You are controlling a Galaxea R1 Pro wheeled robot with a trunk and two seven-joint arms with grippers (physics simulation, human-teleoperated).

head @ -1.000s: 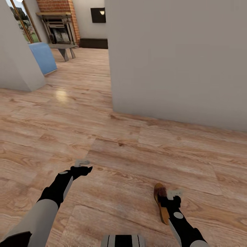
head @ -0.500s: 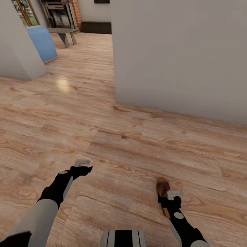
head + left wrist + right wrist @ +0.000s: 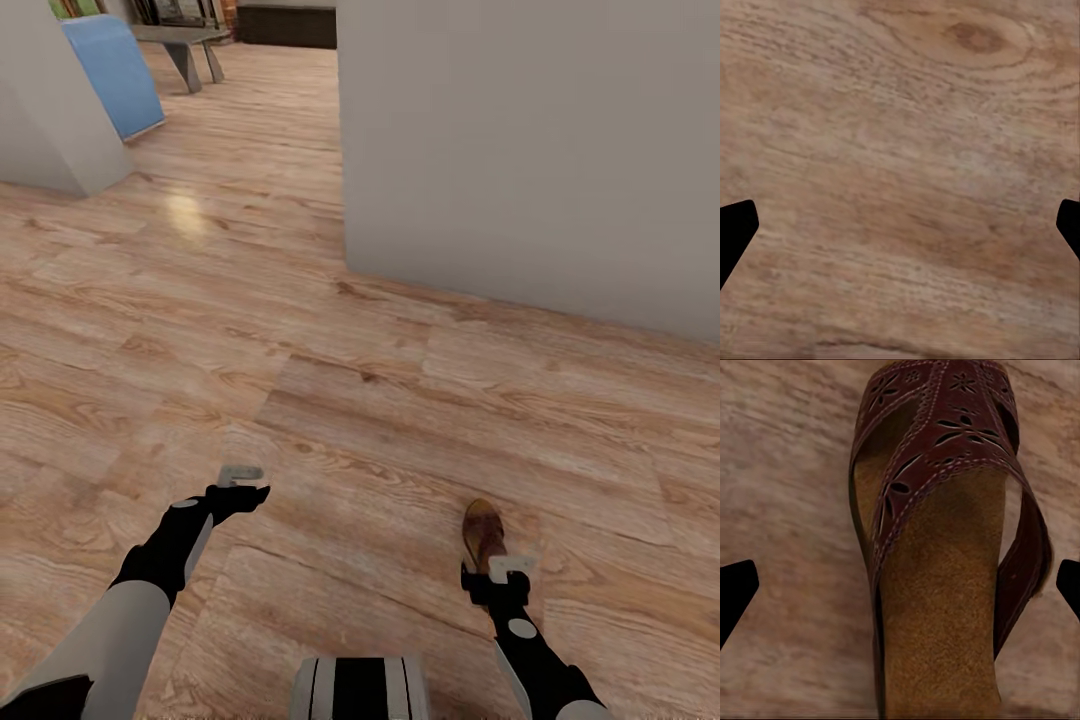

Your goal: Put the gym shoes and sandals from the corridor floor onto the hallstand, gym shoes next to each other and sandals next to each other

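Right gripper (image 3: 508, 570) hangs over 1 sandal (image 3: 484, 532), fingers spread wide, nothing held. In the right wrist view the sandal (image 3: 945, 547) sits between the 2 dark fingertips (image 3: 735, 589), lying flat on the floor (image 3: 330, 380), toe pointing away from the robot. It is not centred: strap side is near 1 fingertip, with a bigger gap on the other side.

Left gripper (image 3: 240, 482) is also spread wide and empty, above bare floor (image 3: 900, 165), well apart from the sandal.

A grey wall (image 3: 530, 150) stands ahead, with a blue seat (image 3: 110, 65) and a bench (image 3: 185, 45) far off.

Risks: closing off-centre could push the sandal sideways or pinch only the thin strap, so it tips or slips when lifted. Coming down too far could jam the fingertips into the floor.
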